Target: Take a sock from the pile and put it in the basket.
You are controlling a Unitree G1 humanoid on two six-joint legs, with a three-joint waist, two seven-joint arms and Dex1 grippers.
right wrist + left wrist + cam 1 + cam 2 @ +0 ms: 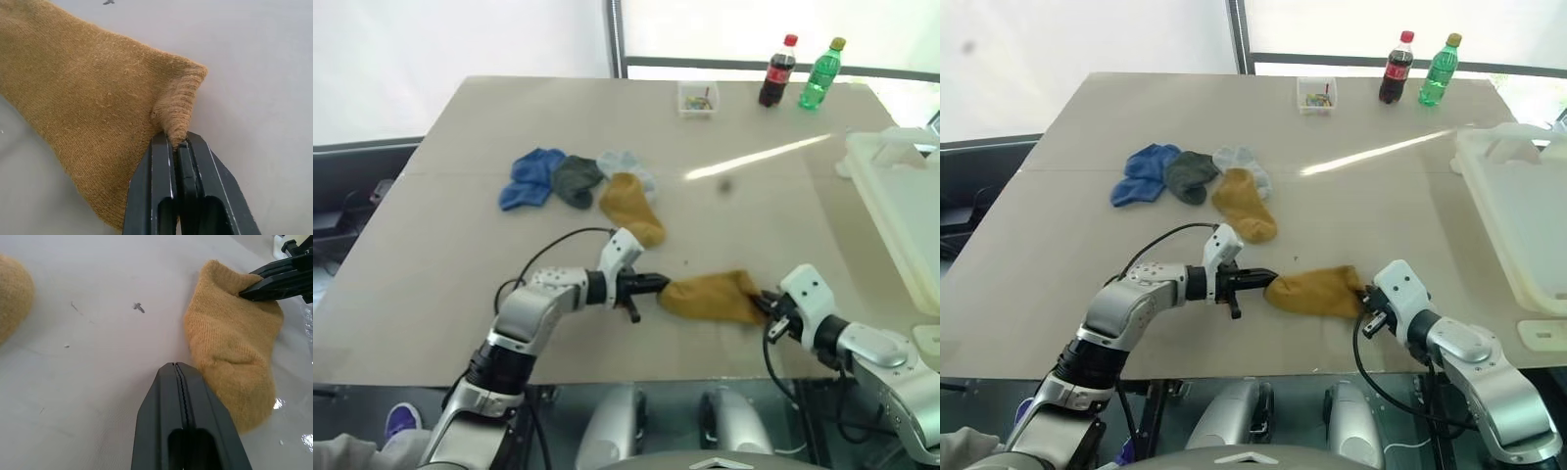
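Right hand [1367, 311] pinches mustard sock [1317, 291]; bottles [1417, 70] far.

Five socks [710, 296], two bottles [777, 71]

silver-grey arms [533, 313], white wrists, black cables, black pincer [651, 285] fingers

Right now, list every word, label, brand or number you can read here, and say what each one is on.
None can be read.
Cola bottle: red label, lettering too small to read.
Green bottle: label too small to read.
Clear box: colourful bits inside, no text seen.
Socks, basket and table: no print or signs visible.
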